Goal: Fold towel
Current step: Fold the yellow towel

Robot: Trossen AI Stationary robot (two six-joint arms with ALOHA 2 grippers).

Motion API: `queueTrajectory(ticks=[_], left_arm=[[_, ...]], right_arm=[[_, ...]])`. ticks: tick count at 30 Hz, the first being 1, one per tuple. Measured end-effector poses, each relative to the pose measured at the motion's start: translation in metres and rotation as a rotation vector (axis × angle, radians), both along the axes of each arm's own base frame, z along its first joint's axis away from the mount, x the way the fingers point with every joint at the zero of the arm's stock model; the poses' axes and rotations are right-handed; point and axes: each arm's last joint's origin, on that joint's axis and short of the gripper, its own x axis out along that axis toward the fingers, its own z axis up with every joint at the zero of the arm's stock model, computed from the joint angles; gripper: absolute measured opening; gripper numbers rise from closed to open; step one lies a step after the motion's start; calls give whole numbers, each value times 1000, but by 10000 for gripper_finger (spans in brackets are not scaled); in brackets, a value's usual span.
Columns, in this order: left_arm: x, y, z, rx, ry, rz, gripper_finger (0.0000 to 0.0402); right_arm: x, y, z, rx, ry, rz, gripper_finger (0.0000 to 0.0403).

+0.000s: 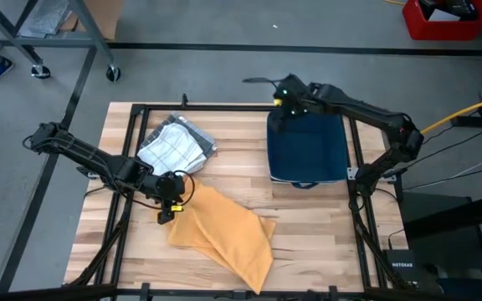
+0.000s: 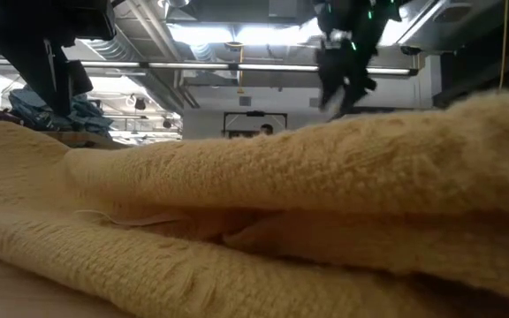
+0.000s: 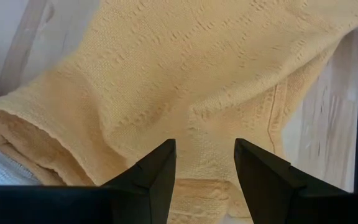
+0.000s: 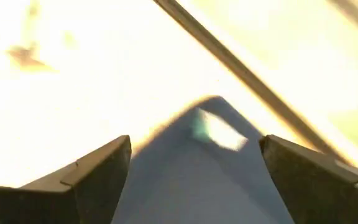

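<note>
- From above, the wooden bench (image 1: 241,167) carries three things: a yellow towel (image 1: 224,230) toward the front, near the middle; a navy bin (image 1: 306,149) toward the back right; and a white checked cloth (image 1: 174,146) toward the back left.
- The yellow towel lies rumpled and slanted, with one end near the front edge and the other up beside the checked cloth.
- The left tool (image 1: 167,209) sits at the yellow towel's left end, on the bench's left half.
- The left wrist view adds what the high view cannot: the left tool (image 3: 204,168) has its two dark fingers (image 3: 157,171) parted, with the yellow towel (image 3: 185,74) spread beyond them and showing in the gap; nothing is pinched between them. A rolled fold of the towel runs along one side, and bare bench wood (image 3: 328,118) shows past the other.
- The right tool (image 1: 284,99) is over the back edge of the navy bin, which stands open and squarish near the bench's right edge.
- In the right wrist view the right tool (image 4: 194,168) has its fingers (image 4: 98,171) spread wide, a corner of the navy bin (image 4: 204,180) between them but touching neither; the surroundings are washed out by glare.
- The low view is nearly filled by the yellow towel (image 2: 263,221), a ridge of folds close to the camera that hides the bench and the other things. Above it the right arm (image 2: 345,53) hangs against the ceiling lights, and the left arm (image 2: 34,44) is a dark shape at the upper left.
</note>
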Motion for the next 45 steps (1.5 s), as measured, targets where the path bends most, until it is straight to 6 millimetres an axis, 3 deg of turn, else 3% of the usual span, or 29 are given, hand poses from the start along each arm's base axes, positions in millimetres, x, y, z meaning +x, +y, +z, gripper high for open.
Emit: queueTrajectory(ticks=[6, 12, 16, 23, 33, 38, 45], left_arm=[[0, 0, 0, 10, 3, -11, 155], [-1, 0, 0, 17, 3, -21, 155], [-1, 0, 0, 19, 3, -28, 155], [-4, 2, -3, 60, 44, -72, 155], [-13, 3, -8, -12, 174, 50, 155], [-20, -2, -9, -181, 300, 60, 155], [-27, -14, -32, -290, 370, 220, 155]], right_arm=[[22, 26, 53, 261, -352, 46, 363], [44, 60, 65, 401, -488, 96, 363], [60, 101, 52, 504, -396, 150, 363], [82, 181, 27, 523, -251, 341, 363], [131, 269, -14, 512, -378, 517, 363], [141, 291, -41, 531, -336, 513, 363], [147, 291, -86, 443, -157, 423, 363]])
